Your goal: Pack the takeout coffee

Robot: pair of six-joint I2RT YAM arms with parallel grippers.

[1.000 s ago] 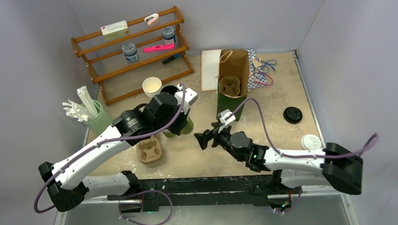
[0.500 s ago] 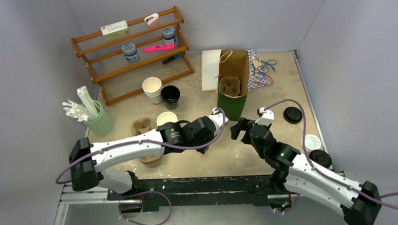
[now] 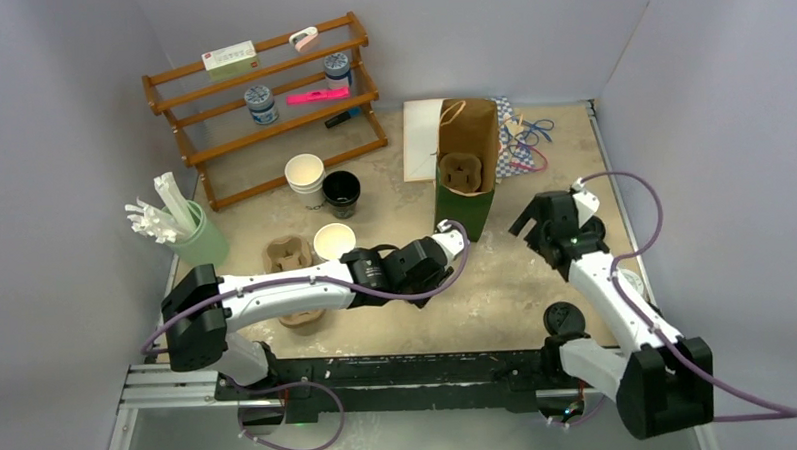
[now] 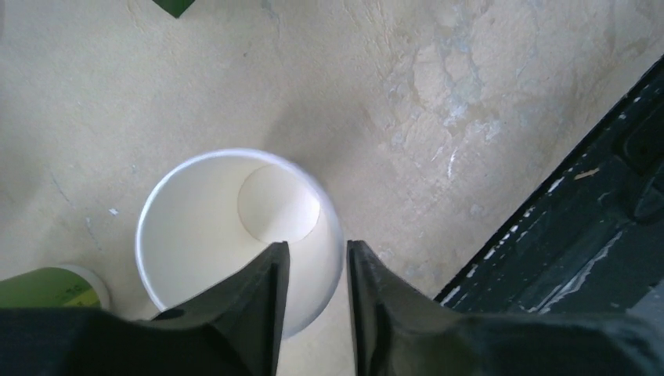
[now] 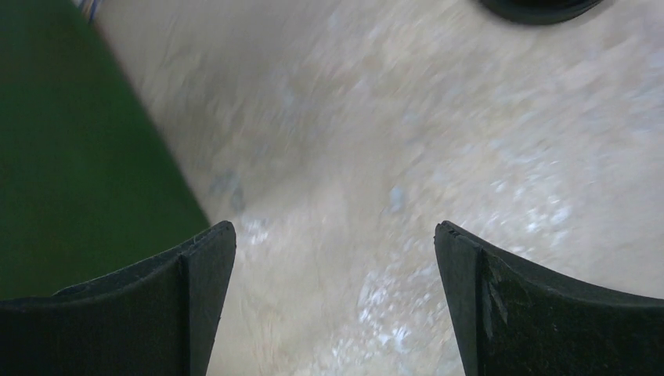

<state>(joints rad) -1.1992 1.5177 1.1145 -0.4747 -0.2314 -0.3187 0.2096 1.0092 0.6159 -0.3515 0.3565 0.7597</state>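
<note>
My left hand (image 4: 315, 247) hangs low with its fingers slightly parted, and my right hand (image 5: 333, 227) is spread wide, both over the tabletop (image 4: 470, 94). The green paper bag (image 5: 63, 157) stands just beside my right hand. The takeout coffee cup (image 4: 203, 227), white inside and open-topped, stands on the tabletop under my left hand, with its rim between the two fingers. A black lid (image 5: 540, 6) lies just beyond my right hand.

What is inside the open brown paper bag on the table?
A brown cardboard cup carrier sits in it. The brown paper bag's walls hide whatever lies beneath.
</note>
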